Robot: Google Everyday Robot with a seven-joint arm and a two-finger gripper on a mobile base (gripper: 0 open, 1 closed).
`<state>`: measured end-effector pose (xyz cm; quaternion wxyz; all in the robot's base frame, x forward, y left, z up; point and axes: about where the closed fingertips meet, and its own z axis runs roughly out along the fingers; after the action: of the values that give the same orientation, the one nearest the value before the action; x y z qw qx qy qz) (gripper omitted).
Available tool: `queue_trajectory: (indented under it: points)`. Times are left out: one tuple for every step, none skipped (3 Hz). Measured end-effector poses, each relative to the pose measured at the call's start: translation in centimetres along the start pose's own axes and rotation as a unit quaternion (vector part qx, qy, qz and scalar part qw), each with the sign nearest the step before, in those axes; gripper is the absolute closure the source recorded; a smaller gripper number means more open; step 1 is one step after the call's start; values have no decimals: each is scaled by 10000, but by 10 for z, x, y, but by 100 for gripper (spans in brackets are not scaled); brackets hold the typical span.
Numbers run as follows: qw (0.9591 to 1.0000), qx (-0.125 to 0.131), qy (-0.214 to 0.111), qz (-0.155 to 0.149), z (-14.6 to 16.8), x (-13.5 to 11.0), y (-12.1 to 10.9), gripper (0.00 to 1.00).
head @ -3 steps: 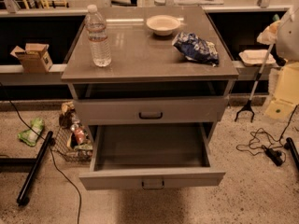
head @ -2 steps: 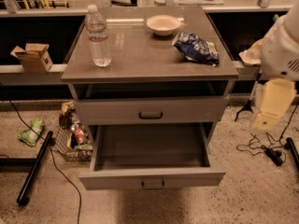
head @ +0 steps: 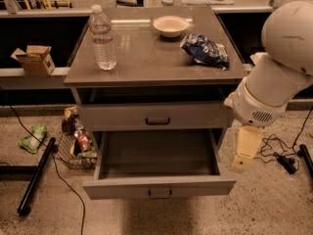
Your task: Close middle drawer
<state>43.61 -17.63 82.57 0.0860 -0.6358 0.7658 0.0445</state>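
Standing pulled far out of the cabinet, the middle drawer (head: 159, 156) shows a bare grey interior, its low front panel carrying a small dark pull (head: 160, 193) at the centre. Directly above it the upper drawer (head: 195, 115) sits flush with the frame, its black handle (head: 157, 121) centred. On the cabinet top (head: 146, 58) stand a water bottle (head: 102, 39) at the left, a pale bowl (head: 170, 26) at the back and a crumpled blue bag (head: 205, 50) to the right. The gripper (head: 245, 153) hangs pointing down just beside the open drawer's right side, under the bulky white arm (head: 279, 72); how wide it is set, or whether it grips anything, cannot be told. A wire basket (head: 73, 148) of packets rests on the floor left of the cabinet.
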Motion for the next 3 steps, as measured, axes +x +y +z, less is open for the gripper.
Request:
queue_trajectory:
  points:
    - [10000, 0, 0, 0, 0, 0, 0, 0]
    - [9999, 50, 95, -133, 17, -2, 1, 0]
    - [9987, -33, 150, -486, 66, -4, 2, 0]
